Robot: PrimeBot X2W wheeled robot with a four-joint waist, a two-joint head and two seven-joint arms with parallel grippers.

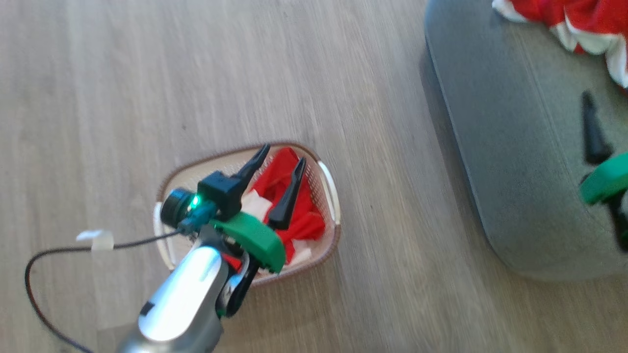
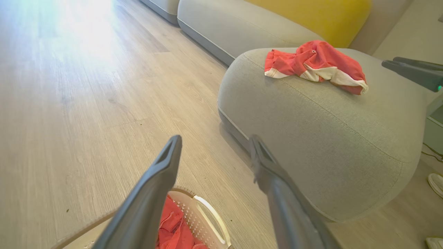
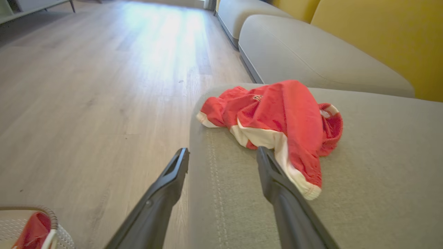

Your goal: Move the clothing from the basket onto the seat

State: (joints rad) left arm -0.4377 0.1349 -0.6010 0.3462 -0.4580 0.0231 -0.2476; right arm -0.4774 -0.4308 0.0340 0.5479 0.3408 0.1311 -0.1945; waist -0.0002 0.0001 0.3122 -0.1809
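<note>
A: What do you see?
B: Left hand (image 1: 284,152) spread wide, empty, above the basket (image 1: 211,159) with red clothes (image 1: 311,223) on the floor (image 1: 147,73). Right hand (image 3: 221,150) also spread, empty, over the seat (image 1: 515,171), near a red garment (image 3: 277,110) lying there.

The basket (image 1: 211,158) and the seat (image 1: 515,196) are borne by the wooden floor (image 1: 147,73), apart. A red-and-white garment (image 1: 579,19) is laid on the seat.

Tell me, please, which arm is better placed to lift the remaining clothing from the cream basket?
Left: the open left gripper hangs over the cream perforated plastic basket holding red-and-white clothing, while the open right gripper is away over the large grey fabric seat.
</note>
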